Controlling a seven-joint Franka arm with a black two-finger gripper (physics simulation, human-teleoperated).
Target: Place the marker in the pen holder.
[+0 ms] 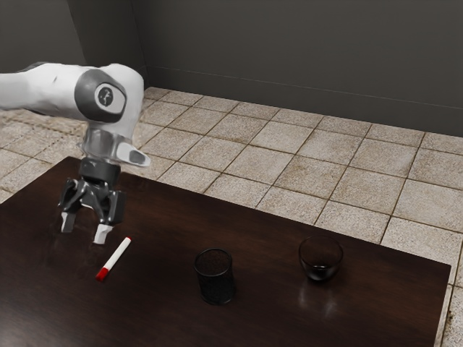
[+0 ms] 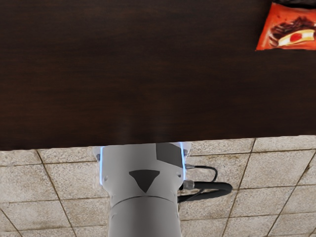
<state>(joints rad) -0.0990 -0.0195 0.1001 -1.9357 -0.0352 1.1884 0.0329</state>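
- We see the marker (image 1: 116, 256) on the table (image 1: 166, 217), lower left in the exterior view.
- Near it, at the left, our gripper (image 1: 85, 228) is released, fingers apart.
- Pen holder (image 1: 215, 282) upright, lower centre; bowl (image 1: 320, 270), lower right.

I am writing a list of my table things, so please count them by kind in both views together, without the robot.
Marker: 1
Pen holder: 1
Bowl: 1
Snack packet, partly in the wrist view: 1
Total: 4
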